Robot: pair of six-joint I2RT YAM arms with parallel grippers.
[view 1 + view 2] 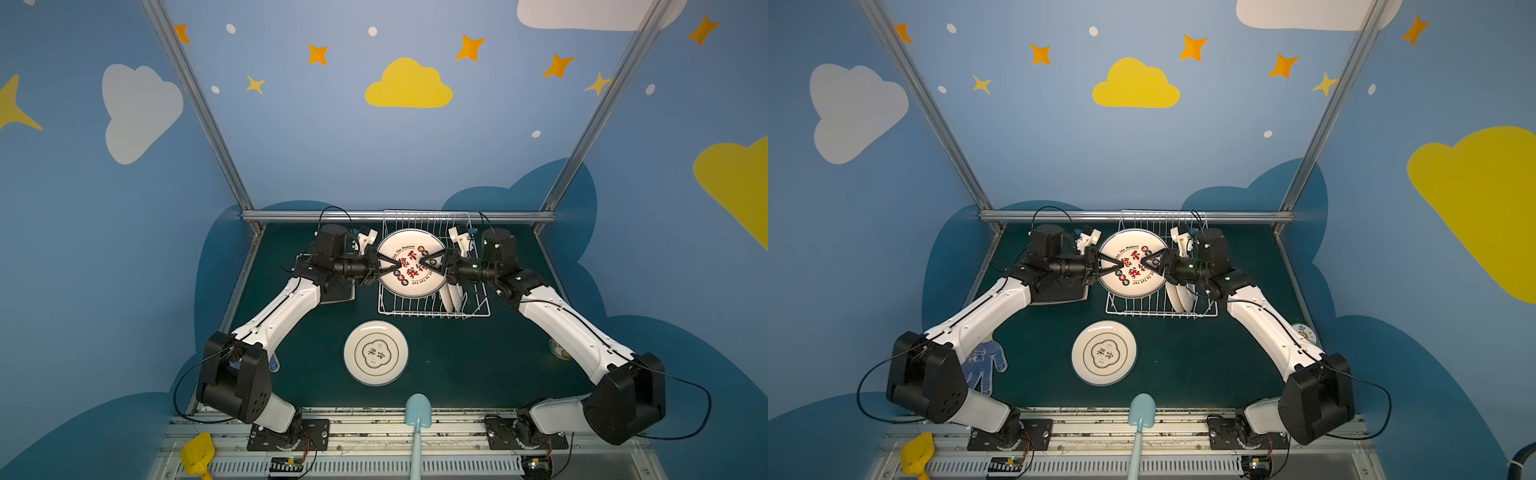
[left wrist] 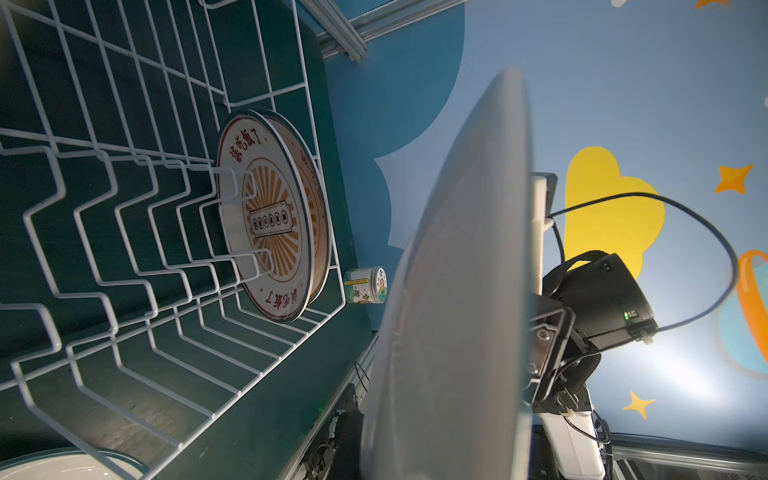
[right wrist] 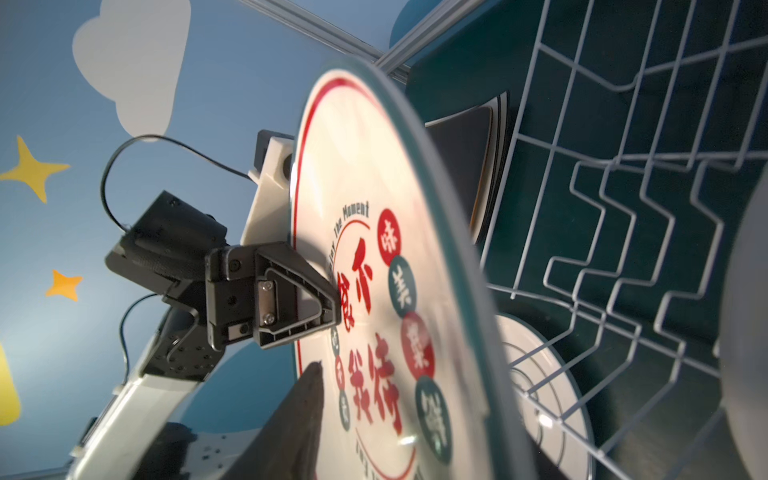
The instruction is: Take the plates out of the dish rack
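A round white plate (image 1: 419, 286) (image 1: 1142, 286) with red characters hangs above the white wire dish rack (image 1: 473, 311) (image 1: 1204, 313). My left gripper (image 1: 400, 267) (image 1: 1121, 264) is shut on its left side, one finger lying on the printed face (image 3: 374, 166). In the left wrist view the plate's grey back (image 2: 457, 291) hides the jaws. My right gripper (image 1: 423, 262) (image 1: 1143, 262) stands open around the right side, its near finger (image 3: 307, 399) off the face. Two round plates (image 1: 453, 297) (image 2: 270, 216) stand in the rack. Another round plate (image 1: 376, 352) lies flat on the mat.
A stack topped by a black square plate (image 1: 1075, 293) (image 3: 461, 166) lies left of the rack, mostly under my left arm. At the front edge are a blue shovel (image 1: 417, 415) and a yellow scoop (image 1: 197, 455). A glove (image 1: 984, 365) lies front left, a small jar (image 1: 1306, 332) right.
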